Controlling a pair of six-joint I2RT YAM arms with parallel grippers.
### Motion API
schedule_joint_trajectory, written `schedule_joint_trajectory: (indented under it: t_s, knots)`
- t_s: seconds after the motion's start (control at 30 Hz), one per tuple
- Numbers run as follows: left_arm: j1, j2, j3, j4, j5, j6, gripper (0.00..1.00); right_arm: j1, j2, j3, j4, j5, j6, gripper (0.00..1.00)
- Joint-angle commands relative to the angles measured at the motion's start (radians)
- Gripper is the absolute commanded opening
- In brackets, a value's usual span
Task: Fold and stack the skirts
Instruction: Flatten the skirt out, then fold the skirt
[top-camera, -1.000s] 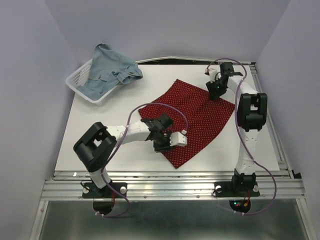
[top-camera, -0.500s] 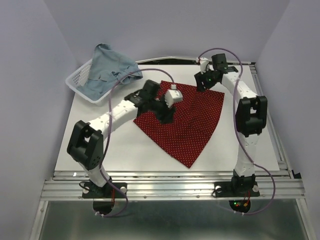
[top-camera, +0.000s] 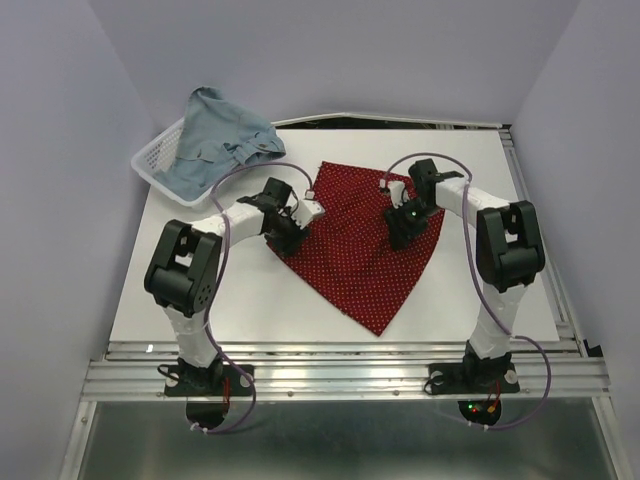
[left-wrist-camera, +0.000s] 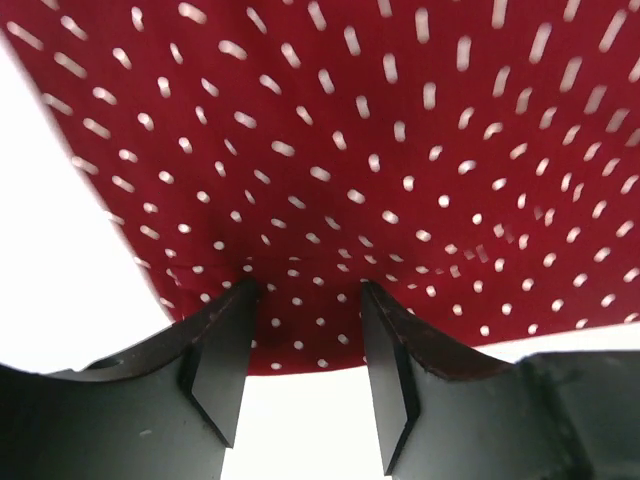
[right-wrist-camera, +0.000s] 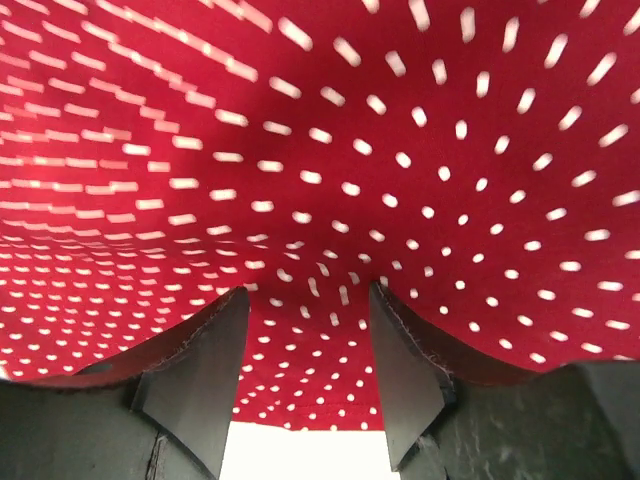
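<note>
I've swung the dark red white-dotted cloth skirt (top-camera: 365, 265) round flat — left gripper (left-wrist-camera: 307, 290) and right gripper (right-wrist-camera: 308, 290) half-parted on it, pinching nothing — fold next

Red skirt (top-camera: 365, 270) is white-dotted, denim skirt (top-camera: 215, 145) blue.

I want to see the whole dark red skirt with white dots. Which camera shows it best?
The top view: the whole dark red dotted cloth skirt lies spread out there. Each wrist view shows only a close patch of it.
</note>
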Motion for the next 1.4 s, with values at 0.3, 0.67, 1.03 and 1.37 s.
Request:
schedule_joint_trajectory:
  t_s: [0.3,0.67,1.03,1.37]
  knots:
    - [-0.212,-0.209,-0.283,-0.118,0.002,0.084,0.44,-0.020,0.099,0.035,0.012,0.155,-0.136,0.57]
    - [-0.197,-0.367,-0.183,-0.267,0.201,0.118,0.68,-0.011,-0.027,0.010,-0.188,-0.045,-0.374,0.55]
    - [0.022,-0.221,0.283,-0.080,0.257,0.046,0.98,-0.152,0.151,0.573,-0.009,-0.061,-0.268,0.75]
    - [0.144,0.080,0.533,-0.010,0.391,-0.108,0.80,-0.183,0.402,0.750,0.196,-0.044,-0.323,0.65]
